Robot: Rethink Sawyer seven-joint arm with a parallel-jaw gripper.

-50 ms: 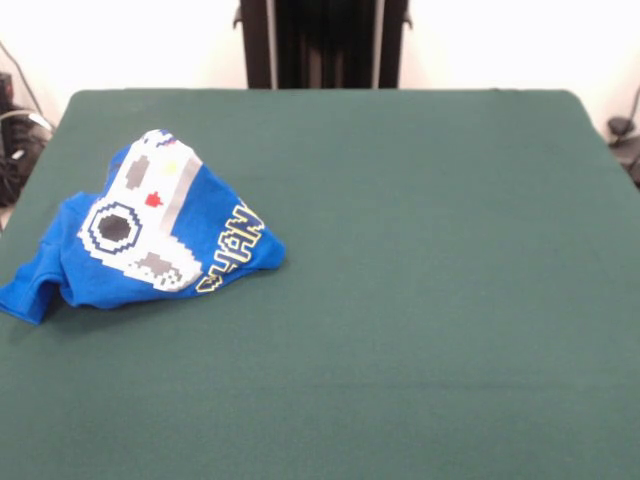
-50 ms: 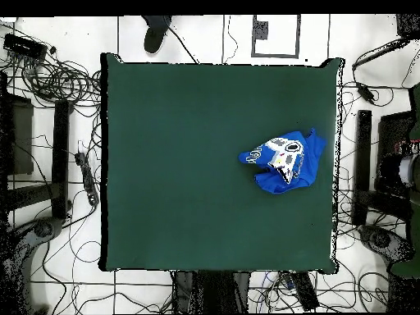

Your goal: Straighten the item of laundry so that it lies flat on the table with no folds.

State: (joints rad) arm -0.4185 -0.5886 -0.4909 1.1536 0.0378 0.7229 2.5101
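The item of laundry (image 1: 150,230) is a small bright blue T-shirt, crumpled into a folded heap on the left part of the table (image 1: 400,300) in the front view. Its white-grey pixel controller print faces up and yellow-outlined lettering runs along its right fold. One sleeve sticks out at the lower left. In the overhead view the item of laundry (image 2: 285,161) lies near the right edge of the table (image 2: 180,164). No gripper or arm shows in either view.
Cables and equipment (image 2: 57,82) lie on the floor around the table. A dark pedestal (image 1: 322,45) stands behind the far edge. A dark shoe-like shape (image 2: 156,34) shows at the overhead view's top edge.
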